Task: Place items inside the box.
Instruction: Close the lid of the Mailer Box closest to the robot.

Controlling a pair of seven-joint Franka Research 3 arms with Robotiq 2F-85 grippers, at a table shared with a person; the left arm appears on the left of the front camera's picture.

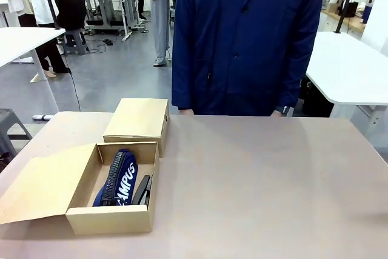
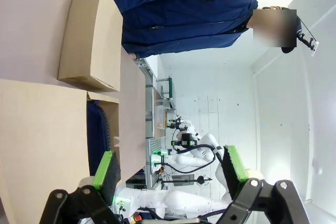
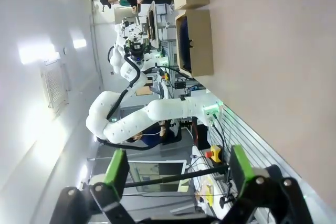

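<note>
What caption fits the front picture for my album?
Open box holding a navy pouch and a stapler, a closed box behind, a person waiting.

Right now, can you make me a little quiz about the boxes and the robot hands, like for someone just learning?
1. True or false: the open box holds a blue pouch and a black stapler.
2. Where is the closed box? A) behind the open box, B) at the table's right edge, C) stacked on the open box.
3. Fill in: in their wrist views, the left gripper and right gripper are both ____ and hold nothing.

Key: 1 true; 2 A; 3 open.
</note>
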